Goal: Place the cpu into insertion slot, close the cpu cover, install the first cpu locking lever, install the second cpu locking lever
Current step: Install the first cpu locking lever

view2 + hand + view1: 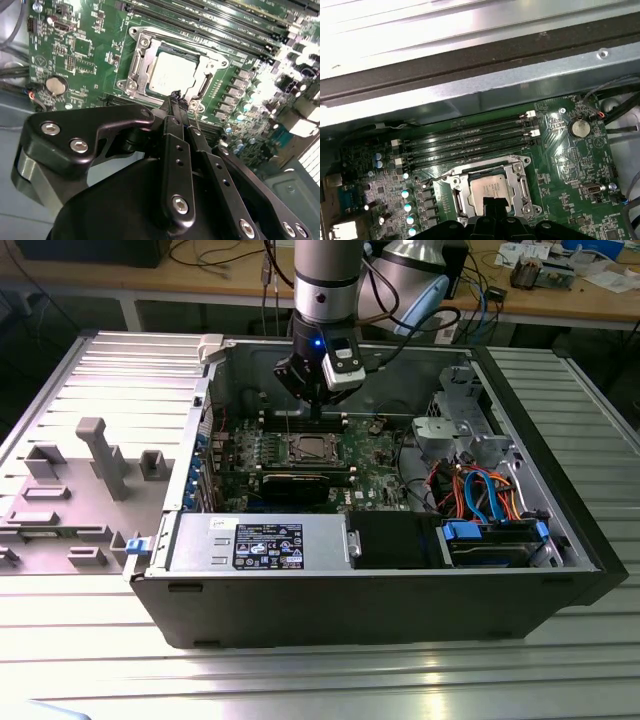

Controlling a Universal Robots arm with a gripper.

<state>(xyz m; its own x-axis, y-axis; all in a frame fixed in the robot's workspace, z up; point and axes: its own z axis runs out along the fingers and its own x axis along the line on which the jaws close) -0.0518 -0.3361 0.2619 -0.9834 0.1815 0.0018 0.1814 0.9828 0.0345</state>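
Recording black gripper nearest the lens, fingers pressing together on nothing, tips hanging at the cpu cover edge, contact being unclear. Finding cpu sitting in the insertion slot under the flat-lying cover. Noting cover's near edge hiding behind the gripper in both wrist views; failing to make out the locking levers.

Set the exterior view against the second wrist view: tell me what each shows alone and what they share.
The exterior view gives the whole open computer case, its power supply and the blue and orange cables. The second wrist view gives the round coin battery and the cpu cover frame up close. Both show the tool near the cpu on the green motherboard.
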